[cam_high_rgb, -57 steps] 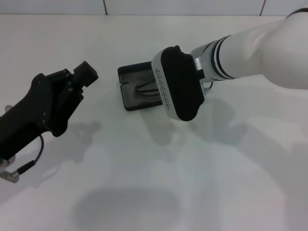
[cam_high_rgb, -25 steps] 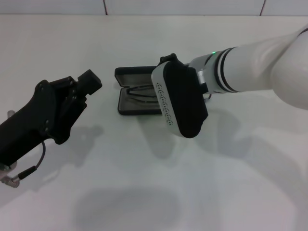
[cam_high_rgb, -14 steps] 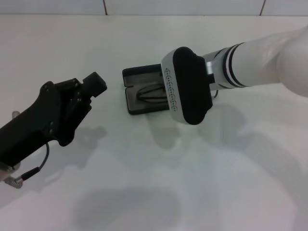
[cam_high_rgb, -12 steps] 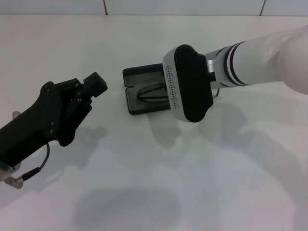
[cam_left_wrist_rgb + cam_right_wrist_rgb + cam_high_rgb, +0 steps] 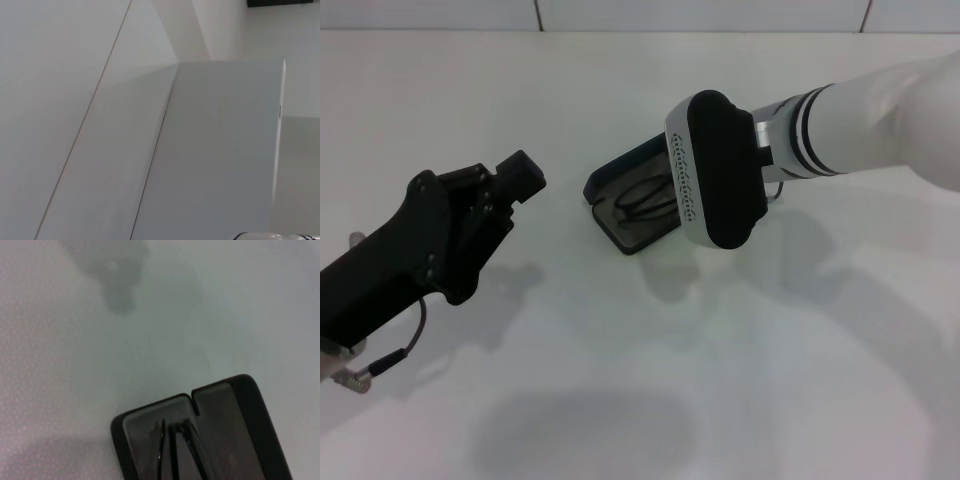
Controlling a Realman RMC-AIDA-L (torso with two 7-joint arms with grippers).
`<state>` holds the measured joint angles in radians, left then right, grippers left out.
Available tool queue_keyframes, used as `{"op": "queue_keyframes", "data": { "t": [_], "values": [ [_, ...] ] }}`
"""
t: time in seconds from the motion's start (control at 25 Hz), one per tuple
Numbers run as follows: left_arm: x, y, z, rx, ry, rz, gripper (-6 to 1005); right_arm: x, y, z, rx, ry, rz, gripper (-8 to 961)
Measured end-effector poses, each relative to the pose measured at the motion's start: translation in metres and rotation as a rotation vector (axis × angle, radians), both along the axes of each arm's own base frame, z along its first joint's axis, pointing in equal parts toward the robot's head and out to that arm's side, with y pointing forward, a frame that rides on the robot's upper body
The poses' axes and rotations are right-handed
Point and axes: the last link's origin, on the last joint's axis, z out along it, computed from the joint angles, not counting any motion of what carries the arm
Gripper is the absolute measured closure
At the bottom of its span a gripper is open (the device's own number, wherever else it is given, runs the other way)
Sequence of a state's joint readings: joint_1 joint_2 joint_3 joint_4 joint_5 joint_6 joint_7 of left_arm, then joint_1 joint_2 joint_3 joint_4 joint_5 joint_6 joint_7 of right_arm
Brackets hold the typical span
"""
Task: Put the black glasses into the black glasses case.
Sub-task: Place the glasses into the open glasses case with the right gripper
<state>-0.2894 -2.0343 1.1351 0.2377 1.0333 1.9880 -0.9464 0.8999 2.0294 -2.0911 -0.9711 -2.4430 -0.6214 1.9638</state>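
On the white table (image 5: 620,380), left gripper (image 5: 520,175) idle at left and right gripper over open black glasses case (image 5: 620,225), fingers' state impossible to tell, black glasses (image 5: 645,200) inside: light, thin-framed, fragile, best held at bridge.

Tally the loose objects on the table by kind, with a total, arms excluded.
black glasses: 1, lying inside the open case
black glasses case: 1, lid open
Total: 2
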Motion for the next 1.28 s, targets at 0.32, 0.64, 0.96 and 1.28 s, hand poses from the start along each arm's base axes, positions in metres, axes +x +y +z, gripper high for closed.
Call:
{"op": "queue_keyframes", "data": {
  "t": [0.32,0.64,0.96,1.28],
  "values": [
    [0.0,-0.001,0.0,0.0,-0.002,0.003,965,-0.004,-0.007,-0.002,-0.021,0.0,0.01,638],
    [0.0,0.0,0.0,0.001,-0.002,0.001,965,-0.002,-0.01,0.0,-0.031,-0.013,-0.002,637],
    [0.0,0.0,0.0,0.001,-0.001,0.0,965,0.002,-0.013,0.001,-0.023,-0.022,0.008,637],
    [0.001,0.001,0.0,0.002,-0.002,-0.004,965,0.01,-0.025,0.015,0.005,0.067,-0.042,638]
  ]
}}
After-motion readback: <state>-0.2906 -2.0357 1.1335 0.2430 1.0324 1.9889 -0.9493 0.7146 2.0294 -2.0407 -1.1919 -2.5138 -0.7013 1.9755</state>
